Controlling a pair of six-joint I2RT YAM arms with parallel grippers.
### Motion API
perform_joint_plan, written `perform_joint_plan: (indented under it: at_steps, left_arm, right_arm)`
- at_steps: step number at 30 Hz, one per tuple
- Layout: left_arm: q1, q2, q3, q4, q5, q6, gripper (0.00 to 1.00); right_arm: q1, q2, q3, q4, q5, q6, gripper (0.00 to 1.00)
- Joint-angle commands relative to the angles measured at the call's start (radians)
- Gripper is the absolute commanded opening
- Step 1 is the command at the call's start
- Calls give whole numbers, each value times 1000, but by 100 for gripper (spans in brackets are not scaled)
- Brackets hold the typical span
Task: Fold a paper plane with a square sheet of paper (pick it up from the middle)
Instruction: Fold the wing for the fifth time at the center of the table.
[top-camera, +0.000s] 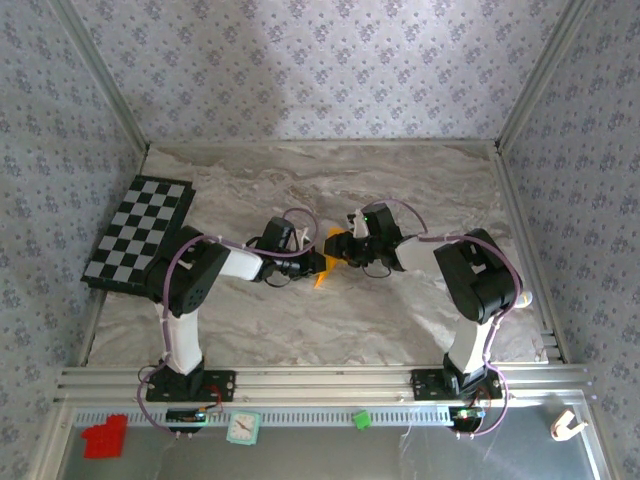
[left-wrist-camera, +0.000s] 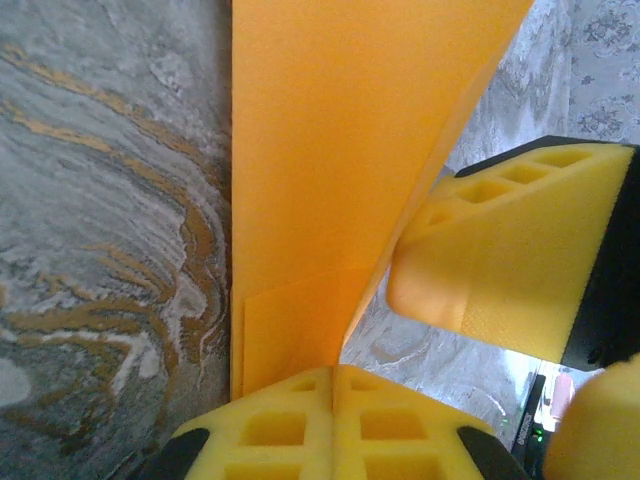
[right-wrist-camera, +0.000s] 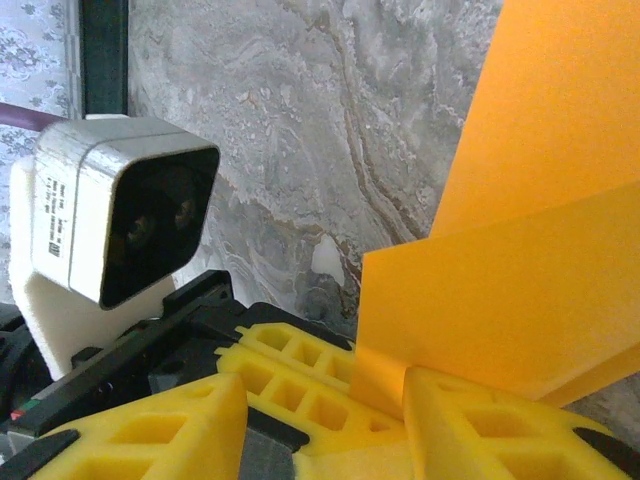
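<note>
Orange creased paper sheet (left-wrist-camera: 330, 150) stood upright over the marbled table (top-camera: 300, 330), clamped in your left gripper (left-wrist-camera: 333, 375), right gripper (right-wrist-camera: 325, 388) jaws apart beside it, so a sloppy push could've crumpled the fold or yanked it free.

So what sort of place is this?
Likely a robot test booth: a left arm and right arm bolted to an aluminium rail, patterned wall panels closing in a marble-look table.
</note>
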Motion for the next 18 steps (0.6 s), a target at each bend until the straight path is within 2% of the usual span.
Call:
perform_joint_plan:
  at_steps: [1, 9, 18]
  left_arm:
    - [1, 35, -35, -57, -29, 26, 6]
    - [6, 35, -36, -50, -32, 18, 5]
    - [6, 35, -40, -41, -26, 11, 6]
  right_arm:
    - [-10, -17, -16, 45, 15, 20, 46]
    - [-22, -5, -42, 79, 16, 46, 46]
    - [-21, 40, -27, 59, 25, 58, 41]
